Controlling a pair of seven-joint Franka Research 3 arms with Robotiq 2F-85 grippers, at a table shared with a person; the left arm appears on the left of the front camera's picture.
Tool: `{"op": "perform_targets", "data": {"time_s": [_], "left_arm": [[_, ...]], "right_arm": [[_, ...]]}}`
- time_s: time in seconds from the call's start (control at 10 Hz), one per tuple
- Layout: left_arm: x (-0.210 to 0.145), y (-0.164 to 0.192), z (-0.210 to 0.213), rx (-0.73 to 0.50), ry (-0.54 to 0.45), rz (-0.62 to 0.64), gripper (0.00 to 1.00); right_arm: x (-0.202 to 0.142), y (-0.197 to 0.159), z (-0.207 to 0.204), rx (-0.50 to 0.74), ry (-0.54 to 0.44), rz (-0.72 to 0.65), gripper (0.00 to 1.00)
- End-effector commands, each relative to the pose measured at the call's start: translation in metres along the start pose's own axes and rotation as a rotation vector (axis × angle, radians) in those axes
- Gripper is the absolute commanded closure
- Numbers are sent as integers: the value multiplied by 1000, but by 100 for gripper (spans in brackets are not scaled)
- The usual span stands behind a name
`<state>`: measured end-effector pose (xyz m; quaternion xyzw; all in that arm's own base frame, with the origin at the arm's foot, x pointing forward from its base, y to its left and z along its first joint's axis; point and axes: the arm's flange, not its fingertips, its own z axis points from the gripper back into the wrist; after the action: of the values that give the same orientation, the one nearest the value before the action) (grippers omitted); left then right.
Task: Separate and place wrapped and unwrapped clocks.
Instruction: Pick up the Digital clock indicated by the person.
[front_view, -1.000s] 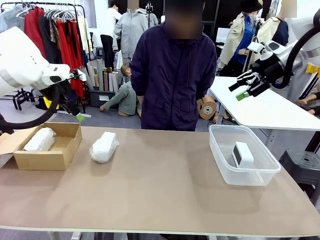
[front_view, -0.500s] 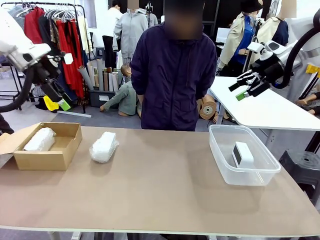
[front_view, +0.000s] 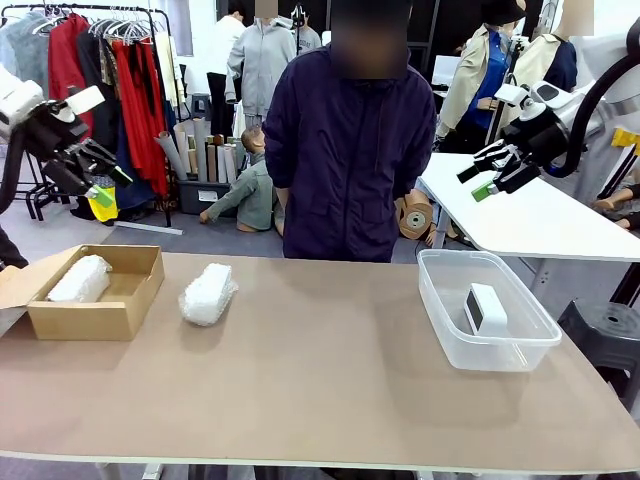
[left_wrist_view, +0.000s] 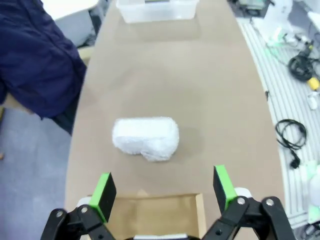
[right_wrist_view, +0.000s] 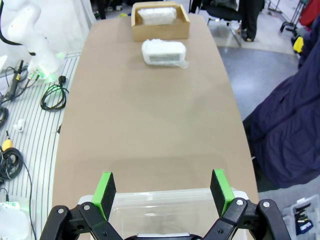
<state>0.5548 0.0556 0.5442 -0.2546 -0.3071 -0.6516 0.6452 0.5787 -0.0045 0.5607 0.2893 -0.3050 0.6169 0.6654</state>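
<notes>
Left fingers (left_wrist_view: 103, 195) and right fingers (right_wrist_view: 105, 192) wide — wrapped clock (front_view: 80, 278) in box (front_view: 120, 315), bare clock (front_view: 487, 308) in tub (front_view: 500, 355).

Clock (front_view: 487, 306) display (edge-on) unreadable

At the left edge of the table (front_view: 320, 400) sits a box (front_view: 85, 322) with one wrapped clock (front_view: 80, 279) inside; the second wrapped clock (front_view: 208, 293) lies just right of it. A tub (front_view: 492, 356) near the right edge holds the unwrapped clock (front_view: 486, 308).
</notes>
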Motion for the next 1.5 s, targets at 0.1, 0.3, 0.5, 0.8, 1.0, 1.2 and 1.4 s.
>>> {"op": "perform_targets", "data": {"time_s": [0.1,0.3,0.5,0.8,1.0,1.2,1.4], "left_arm": [[-26,12,8,18,-124,61,0],[-41,18,12,46,-151,109,0],[-49,21,11,88,-141,99,0],[-54,17,10,55,-127,104,0],[-54,17,10,55,-127,104,0],[-54,17,10,55,-127,104,0],[-54,17,10,55,-127,104,0]], "right_arm": [[2,3,0,5,17,9,0],[2,3,0,5,17,9,0],[2,3,0,5,17,9,0],[2,3,0,5,17,9,0],[2,3,0,5,17,9,0],[2,3,0,5,17,9,0],[2,3,0,5,17,9,0]]}}
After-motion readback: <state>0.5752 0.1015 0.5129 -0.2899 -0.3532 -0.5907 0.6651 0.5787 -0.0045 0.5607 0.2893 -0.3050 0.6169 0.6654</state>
